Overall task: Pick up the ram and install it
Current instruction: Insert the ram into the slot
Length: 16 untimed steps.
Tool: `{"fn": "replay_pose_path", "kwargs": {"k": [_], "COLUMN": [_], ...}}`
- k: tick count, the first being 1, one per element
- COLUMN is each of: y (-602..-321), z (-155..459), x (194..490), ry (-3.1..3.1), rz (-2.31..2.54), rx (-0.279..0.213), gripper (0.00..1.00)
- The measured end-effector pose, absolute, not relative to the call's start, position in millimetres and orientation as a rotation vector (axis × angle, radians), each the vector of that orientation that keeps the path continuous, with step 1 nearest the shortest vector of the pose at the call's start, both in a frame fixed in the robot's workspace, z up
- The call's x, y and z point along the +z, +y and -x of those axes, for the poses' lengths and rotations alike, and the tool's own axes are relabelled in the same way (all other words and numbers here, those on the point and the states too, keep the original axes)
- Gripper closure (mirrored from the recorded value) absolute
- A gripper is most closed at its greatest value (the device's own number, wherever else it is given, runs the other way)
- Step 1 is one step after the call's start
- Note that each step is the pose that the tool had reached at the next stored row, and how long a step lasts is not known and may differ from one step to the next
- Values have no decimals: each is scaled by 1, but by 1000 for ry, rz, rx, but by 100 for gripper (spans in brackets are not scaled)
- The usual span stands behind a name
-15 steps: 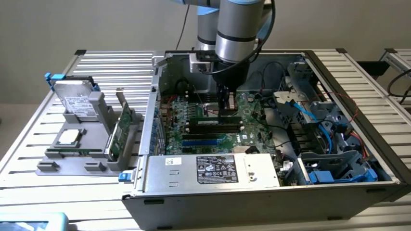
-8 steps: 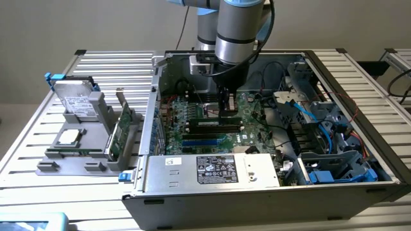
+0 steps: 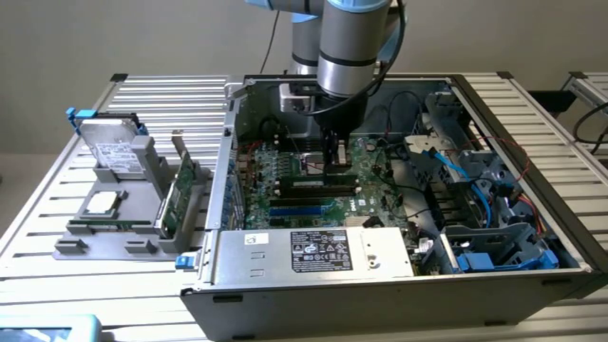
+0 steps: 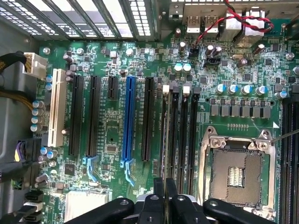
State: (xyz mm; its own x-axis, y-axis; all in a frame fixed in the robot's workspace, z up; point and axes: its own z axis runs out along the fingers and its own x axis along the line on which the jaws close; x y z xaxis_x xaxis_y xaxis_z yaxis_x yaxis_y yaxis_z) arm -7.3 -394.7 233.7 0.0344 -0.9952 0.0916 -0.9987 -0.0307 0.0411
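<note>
The ram (image 3: 314, 183) is a long dark stick lying level just over the black memory slots of the motherboard (image 3: 285, 164), inside the open computer case. My gripper (image 3: 332, 169) comes straight down onto its middle. In the wrist view the ram (image 4: 164, 140) appears edge-on as a thin dark line running along the outermost memory slot, beside the black expansion slot. The black fingers (image 4: 158, 191) of my gripper (image 4: 165, 189) stand almost together, pinching that edge. Whether the stick is pushed home in the slot I cannot tell.
A silver power supply (image 3: 314, 253) lines the near case wall, and blue cables (image 3: 446, 167) and drive bays fill the exterior view's right. A bare CPU socket (image 4: 236, 172) lies beside the memory slots. A grey holder (image 3: 105, 242) outside the case carries a hard drive (image 3: 114, 153) and a green card (image 3: 181, 192).
</note>
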Motion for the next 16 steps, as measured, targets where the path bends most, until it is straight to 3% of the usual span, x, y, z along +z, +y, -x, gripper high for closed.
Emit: {"fn": "replay_pose_path", "kwargs": {"k": [16], "y": [-395], "z": [9], "x": [230], "ry": [-2124], "rz": [-2194], "rx": [67], "gripper": [87]}}
